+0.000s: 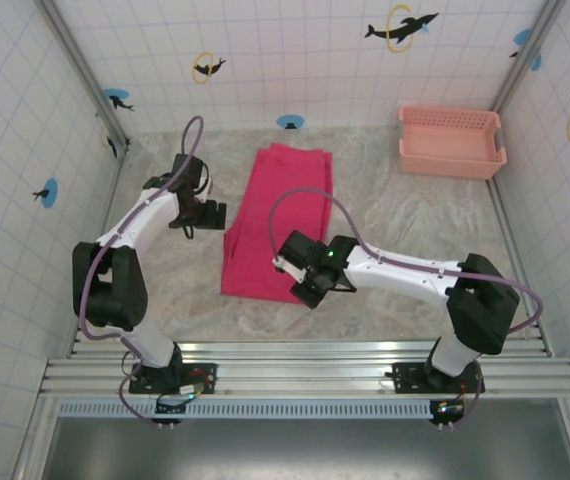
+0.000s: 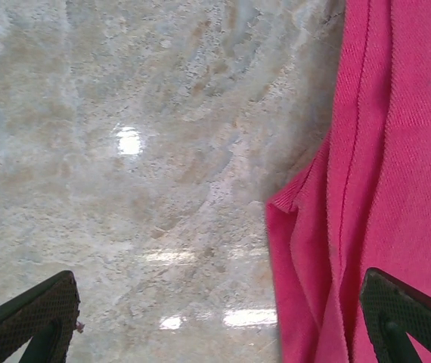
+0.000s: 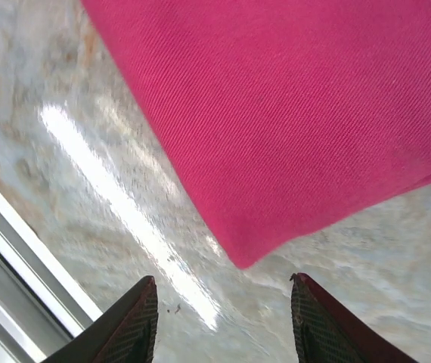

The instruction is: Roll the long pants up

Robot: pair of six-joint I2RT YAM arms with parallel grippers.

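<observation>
Pink-red cloth, the long pants (image 1: 280, 215), lies flat in the middle of the stone-look worktop (image 1: 405, 225). The left jaws stand wide open over the pants' left edge, one side above the cloth and the other above bare worktop. The right jaws are open too and hold nothing. A near corner of the pants lies just in front of their gap. There is one pair of pants, one pink basket (image 1: 452, 142) and two arms.
</observation>
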